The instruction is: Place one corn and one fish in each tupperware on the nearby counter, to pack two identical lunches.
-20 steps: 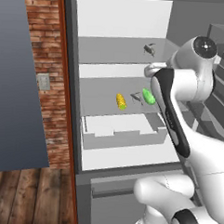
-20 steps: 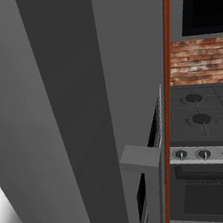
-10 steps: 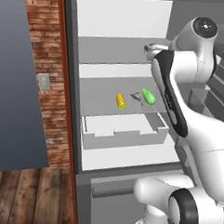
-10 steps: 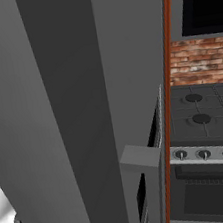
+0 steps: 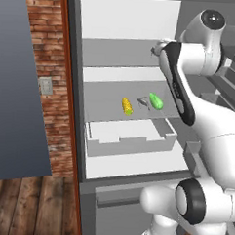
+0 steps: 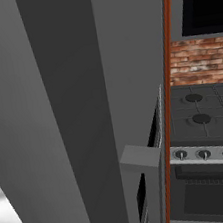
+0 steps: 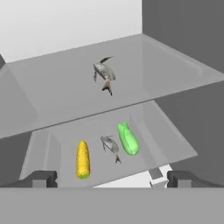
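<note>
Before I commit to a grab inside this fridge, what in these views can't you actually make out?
- Upper fish: in the left base view the arm covers most of it.
- Lower fish: too small in the left base view to tell head from tail.
- End effector: open; its finger tips are visible near the hand view's bottom edge.
- Right base view: the grey fridge door blocks the shelves.

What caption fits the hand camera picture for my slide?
Open claw looks into the fridge: yellow corn, fish and green corn below, another fish above.
</note>
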